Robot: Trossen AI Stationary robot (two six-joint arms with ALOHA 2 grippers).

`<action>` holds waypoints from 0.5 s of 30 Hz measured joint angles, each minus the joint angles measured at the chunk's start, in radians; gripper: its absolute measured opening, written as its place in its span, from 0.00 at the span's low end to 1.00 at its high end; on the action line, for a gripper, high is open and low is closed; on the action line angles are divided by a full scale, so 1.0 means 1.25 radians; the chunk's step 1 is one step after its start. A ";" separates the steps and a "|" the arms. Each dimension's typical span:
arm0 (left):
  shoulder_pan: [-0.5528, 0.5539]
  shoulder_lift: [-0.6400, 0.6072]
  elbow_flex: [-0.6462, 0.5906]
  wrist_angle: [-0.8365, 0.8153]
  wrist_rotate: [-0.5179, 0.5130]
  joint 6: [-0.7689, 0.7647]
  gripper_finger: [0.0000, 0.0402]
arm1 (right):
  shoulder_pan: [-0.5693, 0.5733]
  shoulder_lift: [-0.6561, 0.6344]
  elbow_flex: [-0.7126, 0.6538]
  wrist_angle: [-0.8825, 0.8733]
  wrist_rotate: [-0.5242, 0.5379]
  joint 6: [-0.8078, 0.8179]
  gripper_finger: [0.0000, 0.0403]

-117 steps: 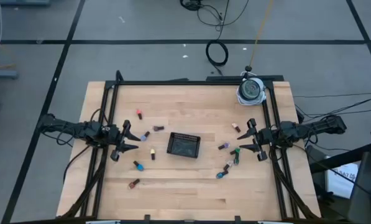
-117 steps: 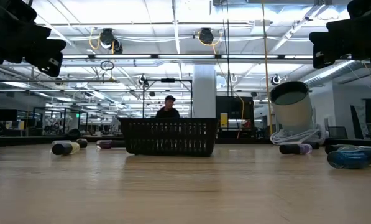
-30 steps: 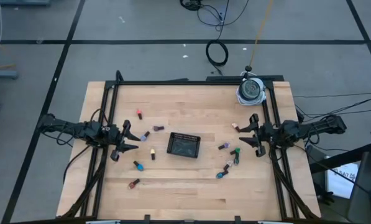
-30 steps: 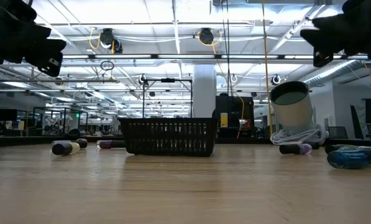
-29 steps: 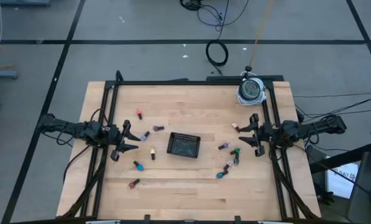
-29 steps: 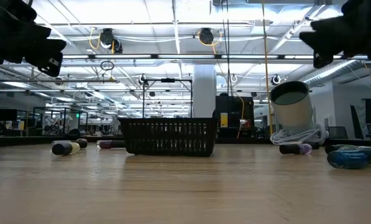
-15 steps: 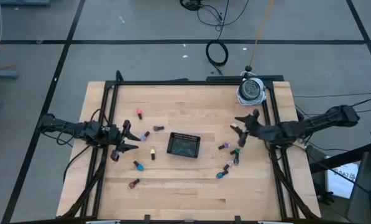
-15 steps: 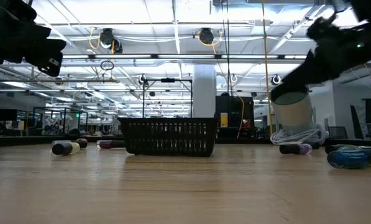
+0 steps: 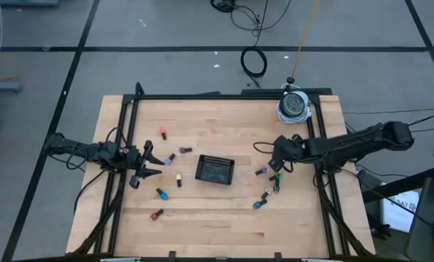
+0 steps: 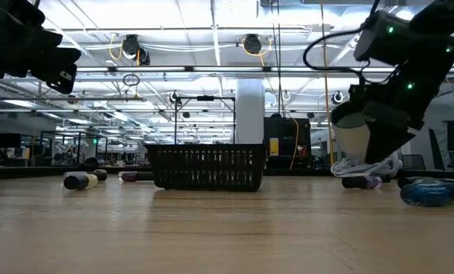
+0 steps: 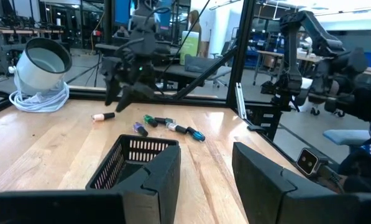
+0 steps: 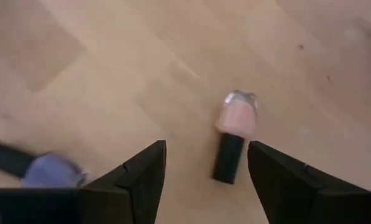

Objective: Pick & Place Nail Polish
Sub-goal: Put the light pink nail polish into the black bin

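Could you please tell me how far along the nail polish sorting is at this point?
Nothing looks done: the black mesh tray appears empty. In hand: the right pincer is open over a pink nail polish bottle lying on the table, not gripping it. Left: every bottle; the left pincer waits at the table's left edge.

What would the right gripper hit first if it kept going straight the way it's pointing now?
Most likely the pink nail polish bottle. It lies on its side on the table, just ahead of the open right gripper and between its fingers. Depth is hard to judge, so it may touch the wood at nearly the same moment.
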 joint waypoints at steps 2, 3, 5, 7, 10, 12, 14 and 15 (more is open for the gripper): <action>0.000 0.000 0.000 0.000 0.000 0.000 0.36 | -0.016 0.008 -0.009 -0.001 -0.003 0.001 0.53; 0.000 0.000 0.000 0.000 0.000 0.000 0.36 | -0.024 0.008 -0.014 -0.001 -0.003 0.000 0.53; 0.000 0.000 0.000 0.000 0.000 0.000 0.36 | -0.044 0.006 -0.020 0.000 -0.003 -0.013 0.53; 0.000 0.000 0.000 0.000 0.000 0.000 0.36 | -0.064 0.003 -0.027 0.000 -0.005 -0.025 0.52; 0.000 0.000 0.000 0.000 0.000 0.000 0.36 | -0.100 0.003 -0.040 0.008 -0.038 -0.050 0.51; 0.000 0.000 0.000 0.000 0.000 0.000 0.36 | -0.123 0.003 -0.058 0.044 -0.075 -0.067 0.51; 0.000 0.000 0.000 0.000 0.000 0.000 0.36 | -0.141 0.003 -0.082 0.092 -0.108 -0.087 0.50; 0.000 0.000 0.000 0.000 0.000 0.000 0.36 | -0.147 0.002 -0.092 0.115 -0.117 -0.092 0.50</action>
